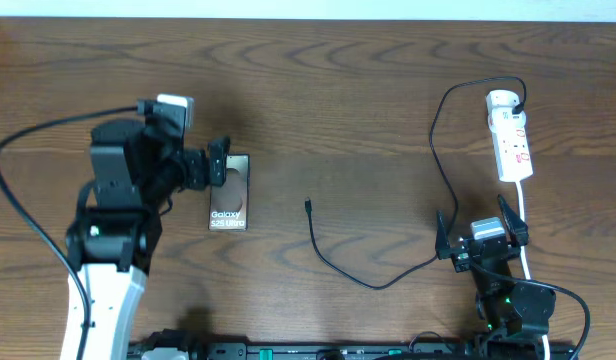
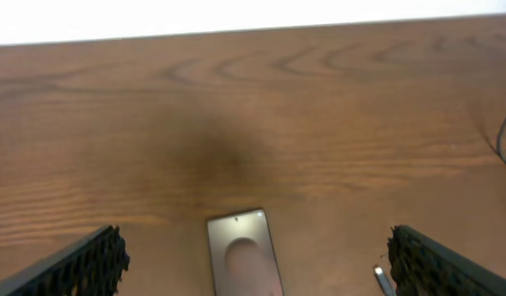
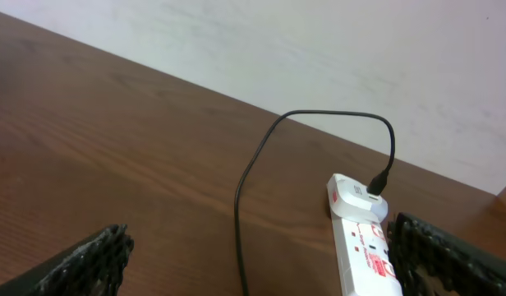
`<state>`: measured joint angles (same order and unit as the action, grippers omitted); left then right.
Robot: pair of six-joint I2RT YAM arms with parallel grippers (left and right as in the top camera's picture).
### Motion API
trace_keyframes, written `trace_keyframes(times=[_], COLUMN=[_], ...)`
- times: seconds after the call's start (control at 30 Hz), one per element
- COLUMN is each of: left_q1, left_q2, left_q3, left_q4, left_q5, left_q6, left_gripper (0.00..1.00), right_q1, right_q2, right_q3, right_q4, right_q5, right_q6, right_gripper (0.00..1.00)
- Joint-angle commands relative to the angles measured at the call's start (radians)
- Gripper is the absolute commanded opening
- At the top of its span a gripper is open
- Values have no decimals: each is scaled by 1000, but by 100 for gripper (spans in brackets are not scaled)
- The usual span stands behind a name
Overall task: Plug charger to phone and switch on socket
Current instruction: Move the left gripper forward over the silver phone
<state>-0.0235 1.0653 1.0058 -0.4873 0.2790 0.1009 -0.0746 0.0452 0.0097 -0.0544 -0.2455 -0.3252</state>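
the left gripper stands with its fingers spread wide and nothing between them but air. the phone lies flat in the left half of the tabletop, about midway between the far and near edges, lettering up. its far end lies well below the fingertips. in the left wrist view the phone shows centred in the gap, clear of both fingers. the tips do not touch it.

the right gripper is also fully spread and holds nothing, low in the right half, close to the near edge. the socket lies beyond it near the far right corner, its length running toward the near edge, with its white cord passing just beside the right gripper. in the right wrist view the socket sits ahead, close to one finger, apart from the other.

the charger is plugged in at the socket's far end. it loops left, runs down the tabletop past the right gripper, and curls to its connector tip, which lies near the middle, between the phone and the socket, well apart from both grippers.
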Motion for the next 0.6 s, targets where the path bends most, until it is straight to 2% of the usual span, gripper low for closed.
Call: trace_keyframes(times=[0.0, 0.57], left_q1=[-4, -7], left_q2=[47, 183], left_q3=[81, 217], left_q4=[-47, -182], left_q5=[28, 28], left_q6=[-13, -13], left_gripper=[98, 98], right_q1=[-3, -3], right_q2=[1, 1], right_q3=[-4, -4], right_q4=[-2, -1], right_q5=[8, 8], right_q6=[11, 11], right_gripper=[99, 99])
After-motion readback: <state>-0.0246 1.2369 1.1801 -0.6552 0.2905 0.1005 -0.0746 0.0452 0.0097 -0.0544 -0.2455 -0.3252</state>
